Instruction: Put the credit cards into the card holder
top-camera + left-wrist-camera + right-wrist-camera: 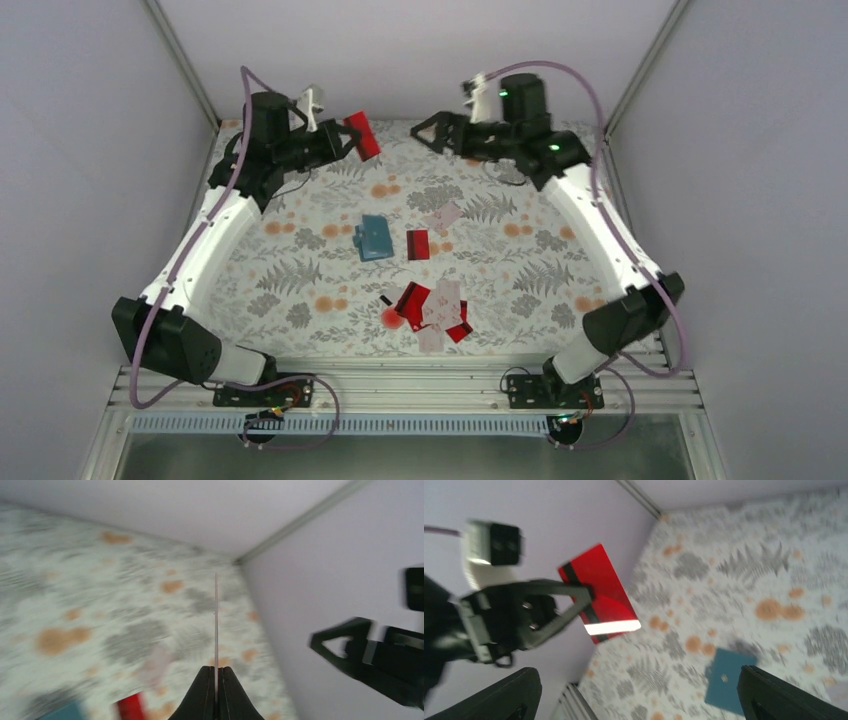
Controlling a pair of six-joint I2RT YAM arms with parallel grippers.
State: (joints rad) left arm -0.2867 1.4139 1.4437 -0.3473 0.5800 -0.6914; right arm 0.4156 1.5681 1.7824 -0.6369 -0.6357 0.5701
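Pinching red card point(365, 138), left gripper point(349, 138); card's long axis crosswise to gripper.

Our left arm point(205, 240) and right arm point(605, 240): white shells, black joints, mauve cables point(143, 340) looping alongside, green lights point(553, 148) near our right wrist.
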